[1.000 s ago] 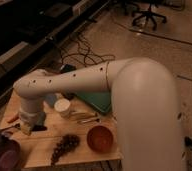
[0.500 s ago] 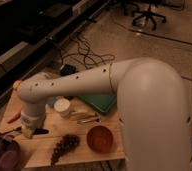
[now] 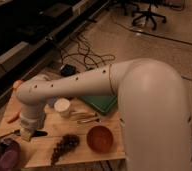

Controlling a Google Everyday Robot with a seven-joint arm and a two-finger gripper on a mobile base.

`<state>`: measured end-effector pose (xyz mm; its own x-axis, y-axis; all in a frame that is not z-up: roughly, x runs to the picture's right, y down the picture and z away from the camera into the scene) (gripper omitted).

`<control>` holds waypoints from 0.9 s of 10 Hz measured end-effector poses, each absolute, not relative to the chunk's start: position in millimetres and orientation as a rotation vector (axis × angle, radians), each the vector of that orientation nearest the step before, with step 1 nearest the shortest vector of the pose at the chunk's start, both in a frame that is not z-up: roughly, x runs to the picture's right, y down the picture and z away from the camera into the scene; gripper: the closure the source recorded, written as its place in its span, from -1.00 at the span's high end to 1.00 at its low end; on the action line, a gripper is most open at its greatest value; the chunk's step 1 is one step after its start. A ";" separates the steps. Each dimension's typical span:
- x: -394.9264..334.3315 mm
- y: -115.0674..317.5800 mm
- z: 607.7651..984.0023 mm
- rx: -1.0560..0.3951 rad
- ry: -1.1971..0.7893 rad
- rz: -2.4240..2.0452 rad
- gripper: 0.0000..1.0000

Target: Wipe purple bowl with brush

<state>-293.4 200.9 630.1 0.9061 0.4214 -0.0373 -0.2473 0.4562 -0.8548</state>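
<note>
One arm in frame. Your end effector (image 3: 29, 134) sits well above the table at lower left, clenched; whether it has the slim dark brush (image 3: 11, 133) is unclear, though a thin dark handle shows just beside it. Round dark purple bowl (image 3: 4, 156), violet inside, lies at the bottom-left corner, near the end effector. Likely step: carrying across to the bowl. Next move calls for lowering into the bowl's interior; orange-brown bowl (image 3: 99, 138) sits well apart.

Smooth matt white plastic arm (image 3: 139, 100) over a pale wooden table (image 3: 81, 145), beside the glossy purple bowl (image 3: 4, 156).
</note>
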 end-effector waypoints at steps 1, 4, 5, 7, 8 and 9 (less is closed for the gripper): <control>-294.9 202.4 628.9 -1.021 -0.193 0.409 -1.00; -305.9 210.4 623.9 -1.039 -0.198 0.365 -1.00; -305.6 211.0 623.7 -1.042 -0.198 0.367 -1.00; -304.6 210.2 624.2 -1.042 -0.198 0.370 -1.00; -304.4 210.1 624.3 -1.042 -0.198 0.370 -1.00; -304.9 210.5 624.1 -1.042 -0.198 0.369 -1.00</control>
<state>-304.9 210.5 624.1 0.9211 0.3891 -0.0135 -0.2032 0.4508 -0.8692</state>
